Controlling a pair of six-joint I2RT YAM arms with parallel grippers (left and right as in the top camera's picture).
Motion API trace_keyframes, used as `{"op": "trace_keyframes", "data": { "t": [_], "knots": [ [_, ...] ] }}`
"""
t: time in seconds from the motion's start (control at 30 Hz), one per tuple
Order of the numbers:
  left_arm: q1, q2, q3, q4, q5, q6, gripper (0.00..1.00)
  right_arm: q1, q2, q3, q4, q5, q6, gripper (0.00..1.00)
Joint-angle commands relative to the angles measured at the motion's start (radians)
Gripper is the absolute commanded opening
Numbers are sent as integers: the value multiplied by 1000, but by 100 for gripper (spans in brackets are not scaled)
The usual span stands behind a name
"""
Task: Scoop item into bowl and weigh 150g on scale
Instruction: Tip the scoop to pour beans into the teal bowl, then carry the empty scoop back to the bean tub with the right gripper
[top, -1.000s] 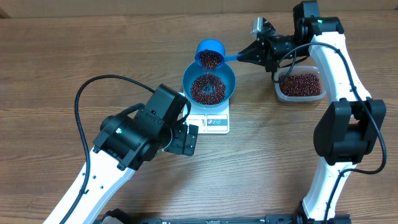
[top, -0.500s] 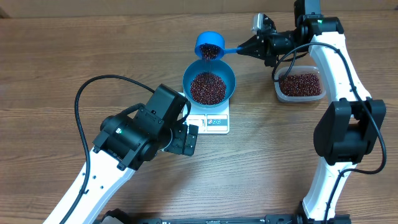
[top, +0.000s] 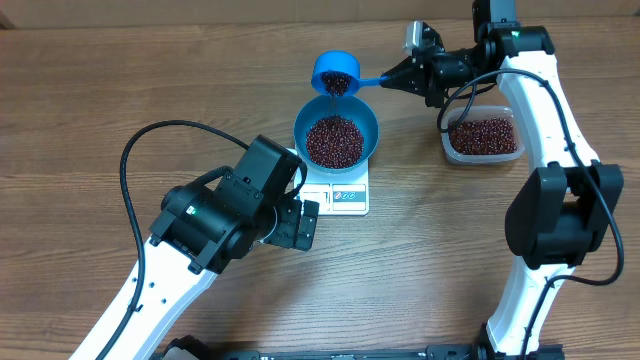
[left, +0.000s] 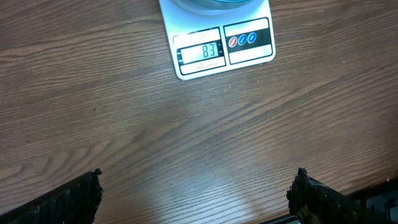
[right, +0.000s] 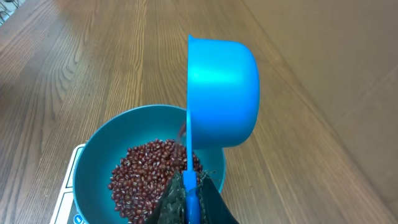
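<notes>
Leaning over bowl (top: 372, 127), scoop (right: 224, 93) seemingly holds beans (top: 338, 85)

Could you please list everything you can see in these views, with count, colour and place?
table: one, brown wood, beneath everything
scale: one, white, mid-table, display reading 83
bowl: one, bright blue, standing on the scale
beans: many, dark red-brown, a heap in the bowl, more in the tub
tub: one, clear plastic, on the table to the right of the bowl
scoop: one, blue, tipped on its side above the bowl's far rim
left gripper: one, black, open and empty, above the table just in front of the scale
right gripper: one, black, shut on the scoop's handle
</notes>
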Motion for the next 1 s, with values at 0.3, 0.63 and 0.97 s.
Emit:
{"op": "trace_keyframes", "data": {
  "t": [0.3, 0.63, 0.97],
  "knots": [
    [-4, -6, 0, 1, 1, -10, 100, 5, -161, 30, 43, 27, -8, 4],
    [-4, -6, 0, 1, 1, -10, 100, 5, -200, 24, -11, 63, -7, 4],
    [-4, -6, 0, 1, 1, -10, 100, 7, -207, 19, -47, 85, 0, 4]
  ]
}}
